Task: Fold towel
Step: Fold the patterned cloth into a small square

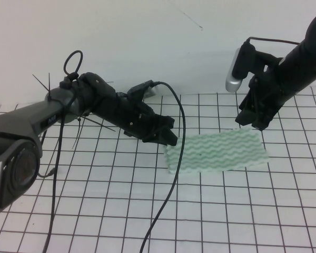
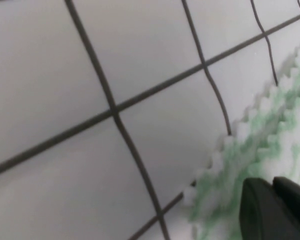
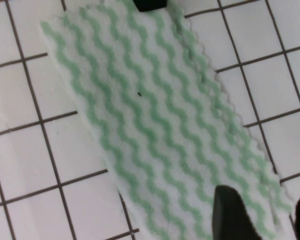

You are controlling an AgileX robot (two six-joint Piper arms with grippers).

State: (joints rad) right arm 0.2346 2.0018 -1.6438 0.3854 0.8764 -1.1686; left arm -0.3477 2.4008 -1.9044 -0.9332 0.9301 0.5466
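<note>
Left gripper [image 1: 169, 138] first: down low at the far left corner of the towel [image 1: 218, 150], dark fingers [image 2: 265, 210] pressed together over the scalloped edge. Cannot tell whether any cloth is pinched between them. Reaches in from the left on a black arm, with a black cable [image 1: 171, 200] looping off it and trailing across the table toward the near edge.

Then the right gripper [image 1: 251, 120]: hangs just above the towel's far right corner, fingers [image 3: 230, 212] spread apart and gripping nothing, with the end of the cloth showing in the gap between them. Carries a silver camera [image 1: 234, 79] on the wrist above.

Towel itself: flat on the white table [image 1: 147, 200] ruled with a black grid, right of centre, long side running left to right between the two grippers. White with green wavy stripes. Shows a second scalloped layer along one long edge.
</note>
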